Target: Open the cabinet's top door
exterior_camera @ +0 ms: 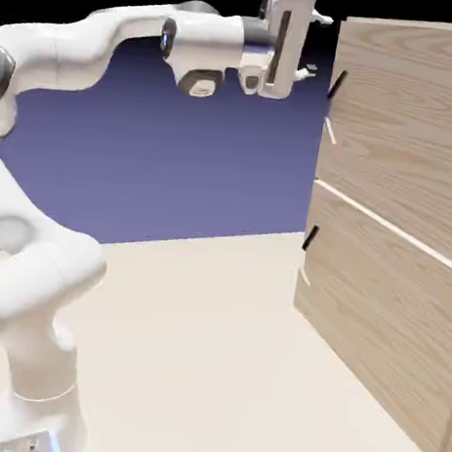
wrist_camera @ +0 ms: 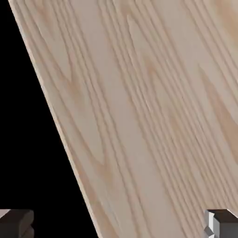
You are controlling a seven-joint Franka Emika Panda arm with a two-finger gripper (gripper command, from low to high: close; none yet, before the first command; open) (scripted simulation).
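Exterior view: cabinet [exterior_camera: 397, 228] at right, large, rigid wood-grain. Top door [exterior_camera: 413, 122] shut, upper panel; likely stiff, hinged, moderately heavy. Hold point: short black handle [exterior_camera: 336, 84] at its left edge. Gripper [exterior_camera: 313, 47] near that handle, apart from it.

Hand view: wood-grain panel fills most of the frame; fingertips [wrist_camera: 224, 223] spread wide, holding nothing.

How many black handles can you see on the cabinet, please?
2: the upper handle sits on the top door near the gripper; the lower handle sits on the bottom door. Neither shows in the hand view.
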